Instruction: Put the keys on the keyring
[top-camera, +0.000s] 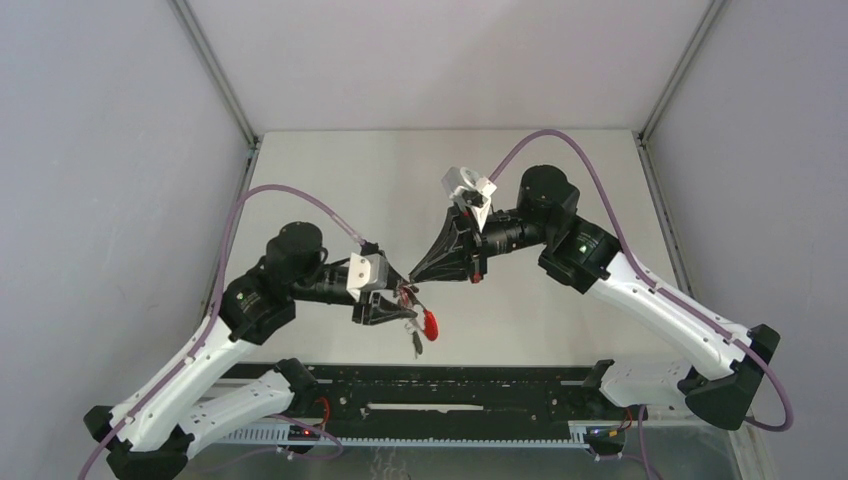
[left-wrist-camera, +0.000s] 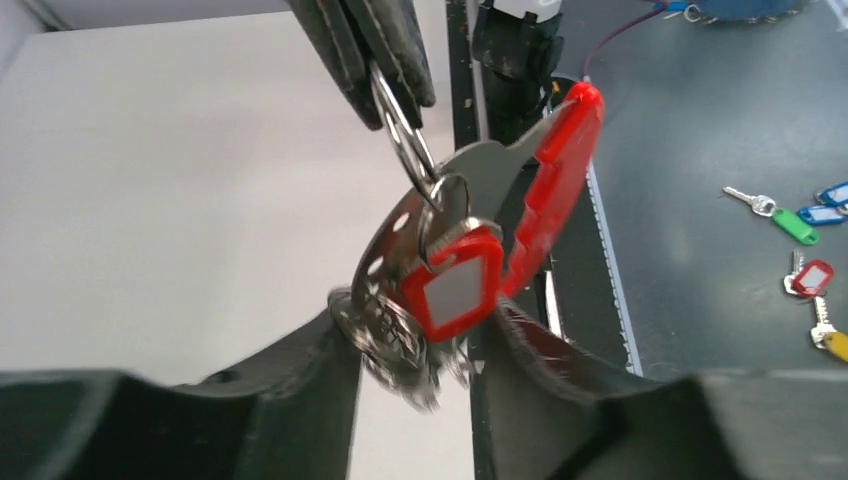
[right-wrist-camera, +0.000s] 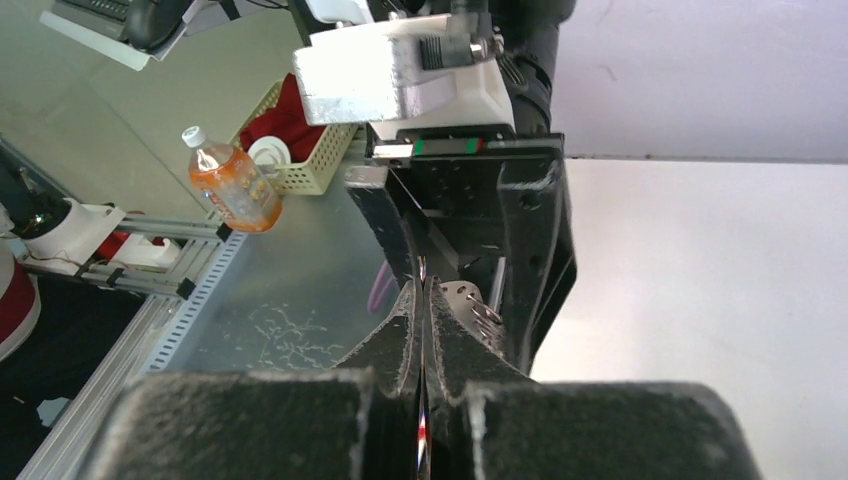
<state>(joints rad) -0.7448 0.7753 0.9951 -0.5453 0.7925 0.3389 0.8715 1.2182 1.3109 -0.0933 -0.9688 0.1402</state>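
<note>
- Both grippers meet in mid-air above the table (top-camera: 330, 180), which gives you room for the handover.
- Your left gripper (left-wrist-camera: 415, 330) is closing on the keys. The red tag (left-wrist-camera: 455, 288) hangs against it.
- Your right gripper (right-wrist-camera: 422, 300) is pinched shut on the keyring, probably to hand it to the left gripper.
- Farther off, a basket (right-wrist-camera: 310, 175) holds something red, beside a bottle (right-wrist-camera: 225, 175) of orange liquid.
</note>
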